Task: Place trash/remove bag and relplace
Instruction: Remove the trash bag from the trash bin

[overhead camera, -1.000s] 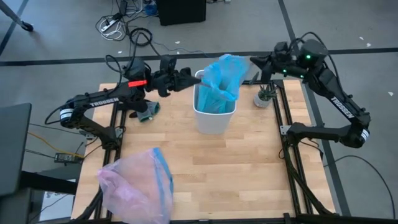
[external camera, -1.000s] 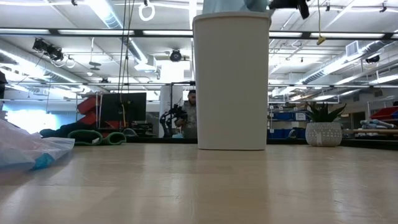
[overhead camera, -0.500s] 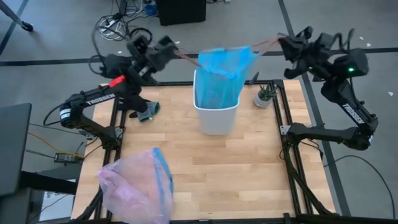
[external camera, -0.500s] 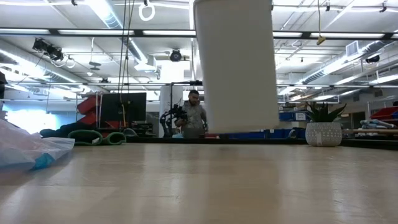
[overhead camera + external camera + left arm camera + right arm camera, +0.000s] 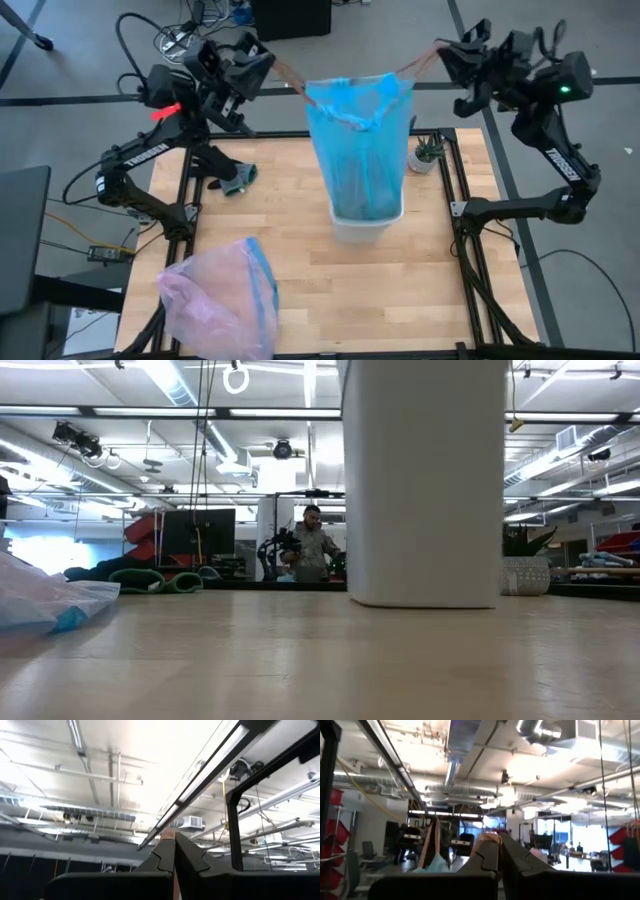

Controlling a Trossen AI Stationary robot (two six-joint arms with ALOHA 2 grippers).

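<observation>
The light-blue bag (image 5: 360, 140) hangs stretched between my two raised grippers, above the far half of the table. Its mouth is spread wide and its lower end sits inside the white bin (image 5: 368, 228). My left gripper (image 5: 272, 66) is shut on a pinkish drawstring at the bag's left rim. My right gripper (image 5: 440, 55) is shut on the matching string at the right rim. Both point slantwise upward. In the low view the bin (image 5: 420, 480) fills the middle; whether its bottom rests on the table I cannot tell. The trash is hidden. My left gripper pinches the drawstring's left loop (image 5: 167, 834) between its two fingertips. The string (image 5: 290, 78) runs taut from the fingers down to the bag's rim. The bag hangs below. My right gripper pinches the drawstring's right loop (image 5: 487, 839) between its two fingers. The string (image 5: 418, 66) runs taut to the bag's right rim, and a strand with a bit of blue film (image 5: 434, 857) shows beside the fingers. The bag hangs below.
A pale pink bag (image 5: 220, 295) lies at the table's near left corner. A small potted plant (image 5: 425, 152) stands at the far right, and a dark green object (image 5: 238, 178) lies at the far left. A person (image 5: 315, 545) stands in the room behind.
Both grippers have risen, tipped their fingers upward and drawn apart. They pulled the bag up until it hangs long and taut. The bin was lifted along with it for a moment, and has shifted toward the table's near edge and a little right.
</observation>
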